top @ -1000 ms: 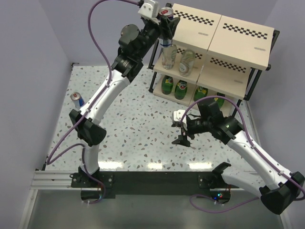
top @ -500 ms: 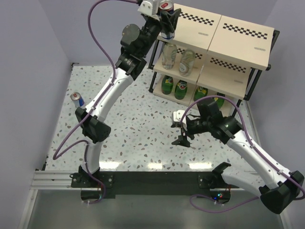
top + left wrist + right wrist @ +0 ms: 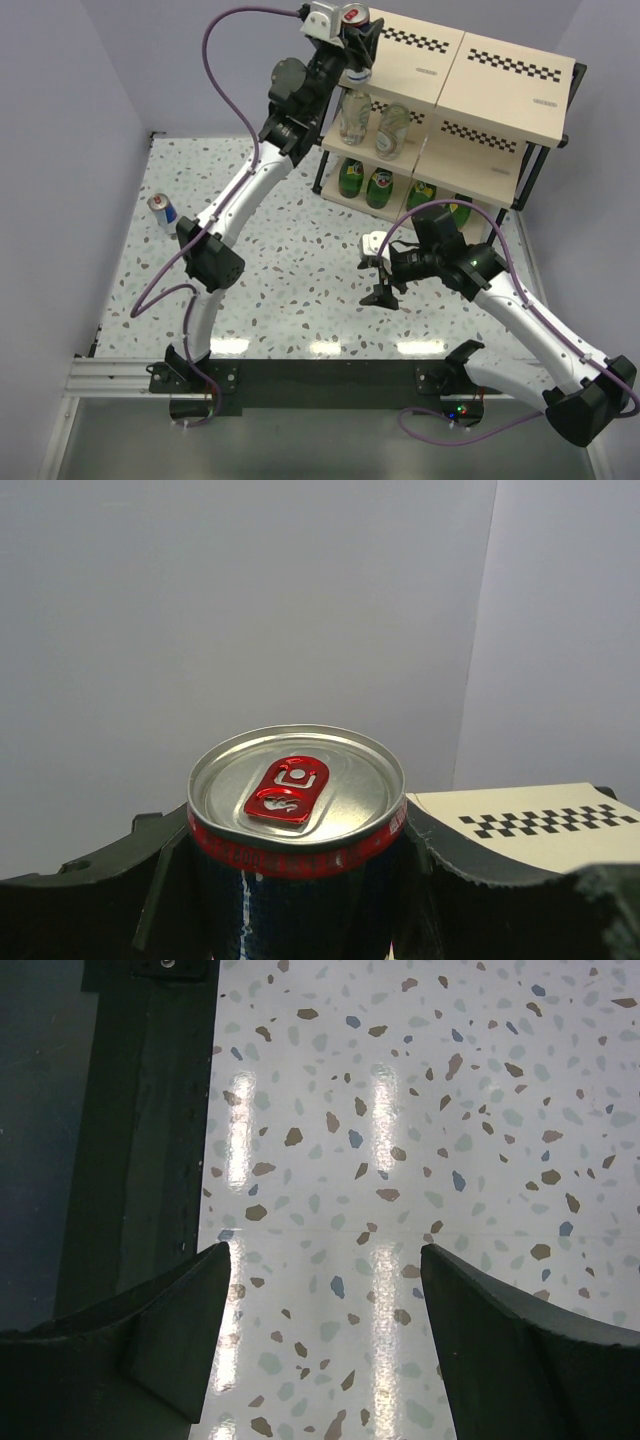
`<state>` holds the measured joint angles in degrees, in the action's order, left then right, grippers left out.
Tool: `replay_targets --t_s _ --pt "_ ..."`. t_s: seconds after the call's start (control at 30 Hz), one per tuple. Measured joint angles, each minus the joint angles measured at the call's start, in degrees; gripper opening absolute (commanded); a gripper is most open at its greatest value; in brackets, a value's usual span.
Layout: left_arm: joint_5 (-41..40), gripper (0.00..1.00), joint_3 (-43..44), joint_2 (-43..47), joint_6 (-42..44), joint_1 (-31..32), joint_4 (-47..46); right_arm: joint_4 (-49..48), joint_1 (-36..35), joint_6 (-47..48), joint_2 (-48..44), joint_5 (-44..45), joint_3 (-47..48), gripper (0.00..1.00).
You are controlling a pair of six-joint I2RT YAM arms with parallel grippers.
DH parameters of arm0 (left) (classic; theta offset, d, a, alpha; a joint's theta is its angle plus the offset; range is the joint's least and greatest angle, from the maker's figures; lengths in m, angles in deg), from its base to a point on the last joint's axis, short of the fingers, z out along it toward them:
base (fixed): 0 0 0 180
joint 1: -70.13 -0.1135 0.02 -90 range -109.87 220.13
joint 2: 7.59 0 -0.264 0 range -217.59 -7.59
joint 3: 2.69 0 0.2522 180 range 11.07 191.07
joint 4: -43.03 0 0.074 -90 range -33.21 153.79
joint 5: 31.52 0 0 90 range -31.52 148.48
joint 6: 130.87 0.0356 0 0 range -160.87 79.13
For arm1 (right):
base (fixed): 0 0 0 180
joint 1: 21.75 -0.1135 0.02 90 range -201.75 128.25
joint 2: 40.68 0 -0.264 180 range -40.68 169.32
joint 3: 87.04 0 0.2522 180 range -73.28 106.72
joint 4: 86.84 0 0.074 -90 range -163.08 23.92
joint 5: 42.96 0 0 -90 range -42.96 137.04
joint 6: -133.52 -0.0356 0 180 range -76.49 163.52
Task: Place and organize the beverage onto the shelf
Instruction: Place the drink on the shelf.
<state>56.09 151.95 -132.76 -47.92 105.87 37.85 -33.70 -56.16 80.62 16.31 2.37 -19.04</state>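
Observation:
My left gripper (image 3: pixel 356 40) is shut on a blue-and-silver can (image 3: pixel 354 24) with a red tab (image 3: pixel 287 786), held upright at the left end of the shelf's top board (image 3: pixel 455 60). The top board also shows in the left wrist view (image 3: pixel 530 825), to the right of the can. Two clear bottles (image 3: pixel 355 117) (image 3: pixel 392 128) stand on the middle tier. Green bottles (image 3: pixel 352 178) (image 3: pixel 380 187) (image 3: pixel 422 192) stand on the bottom tier. A second can (image 3: pixel 163 209) stands on the table at the left. My right gripper (image 3: pixel 381 278) is open and empty, low over the table (image 3: pixel 400 1110).
The black rail (image 3: pixel 300 385) runs along the table's near edge and shows at the left of the right wrist view (image 3: pixel 140 1130). Pale walls close the table on the left, back and right.
My left arm has moved the can only a little, at the top board's left end. The right arm has not moved.

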Motion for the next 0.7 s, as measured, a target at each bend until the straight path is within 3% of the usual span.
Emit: replay_targets --t_s 0.1,0.13,0.3,0.43,0.7 --pt "-0.04 0.21 0.31 -0.44 0.26 0.00 -0.44 0.00 -0.02 0.00 0.02 0.00 0.00 0.80" --pt "-0.07 0.28 0.37 -0.55 0.28 0.00 -0.68 0.00 -0.02 0.00 0.02 0.00 0.00 0.80" --pt "-0.26 0.39 0.46 -0.76 0.42 0.04 -1.05 0.00 0.00 0.00 0.07 0.02 0.00 0.80" --pt "-0.44 0.54 1.07 -1.51 0.42 0.22 -1.86 -0.02 -0.02 0.00 0.31 0.04 -0.04 0.80" --pt "-0.90 0.65 1.42 -2.27 0.42 0.39 -2.86 0.00 0.00 0.02 0.44 0.07 -0.17 0.80"
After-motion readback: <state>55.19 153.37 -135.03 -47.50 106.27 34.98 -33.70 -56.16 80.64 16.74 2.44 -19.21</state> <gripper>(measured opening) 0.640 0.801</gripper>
